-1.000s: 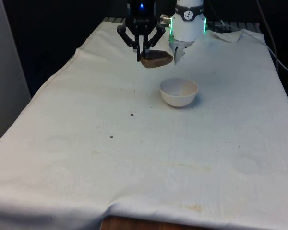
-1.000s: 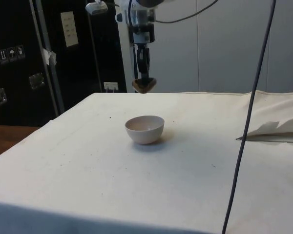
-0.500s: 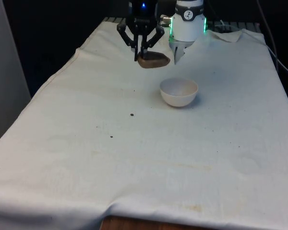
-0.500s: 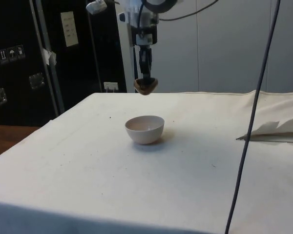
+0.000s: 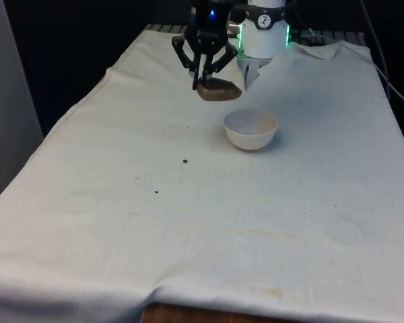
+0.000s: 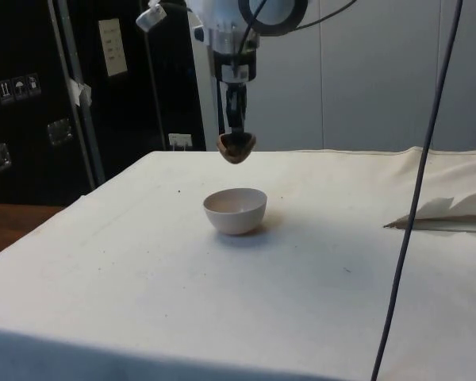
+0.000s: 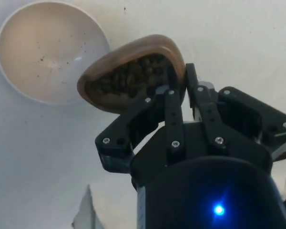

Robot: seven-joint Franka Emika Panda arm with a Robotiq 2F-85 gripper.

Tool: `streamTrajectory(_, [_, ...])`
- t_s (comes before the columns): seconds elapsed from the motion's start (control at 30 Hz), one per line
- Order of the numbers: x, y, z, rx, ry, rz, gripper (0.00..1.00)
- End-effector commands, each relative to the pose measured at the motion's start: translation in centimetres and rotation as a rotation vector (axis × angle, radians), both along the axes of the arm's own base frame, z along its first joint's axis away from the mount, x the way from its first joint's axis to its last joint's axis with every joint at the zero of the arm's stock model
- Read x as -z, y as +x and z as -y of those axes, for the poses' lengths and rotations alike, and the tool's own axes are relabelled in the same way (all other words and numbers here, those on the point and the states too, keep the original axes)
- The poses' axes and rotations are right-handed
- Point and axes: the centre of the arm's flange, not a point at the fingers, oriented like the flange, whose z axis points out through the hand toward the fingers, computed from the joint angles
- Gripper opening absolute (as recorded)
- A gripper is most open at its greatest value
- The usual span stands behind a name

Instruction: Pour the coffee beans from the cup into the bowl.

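Transport step: black two-finger end effector (image 5: 207, 75) clamped on rim of small brown cup (image 5: 217, 89) full of coffee beans (image 7: 126, 78), held in the air near but not yet over white round bowl (image 5: 251, 129) on the surface. Next imo: shift cup over the bowl's opening, then tilt to pour w/o spilling onto the cloth.

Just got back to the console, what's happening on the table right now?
The black two-finger gripper holds a small brown cup by its rim, lifted off the table beside the white round bowl. The dark coffee beans are in the cup. The bowl holds only a few specks, so nothing is poured yet.
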Motion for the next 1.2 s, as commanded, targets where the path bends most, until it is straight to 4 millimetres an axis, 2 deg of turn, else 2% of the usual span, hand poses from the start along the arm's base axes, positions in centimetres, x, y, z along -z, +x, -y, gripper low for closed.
streamTrajectory(0.0, [0.0, 0.1, 0.0, 0.003, -0.022, 0.014, 0.00])
streamTrajectory(0.43, [0.1, 0.1, -1.4, -0.009, -0.072, 0.012, 0.00])
streamTrajectory(1.17, [-0.2, 0.1, -1.5, 0.049, -0.172, -0.018, 0.00])
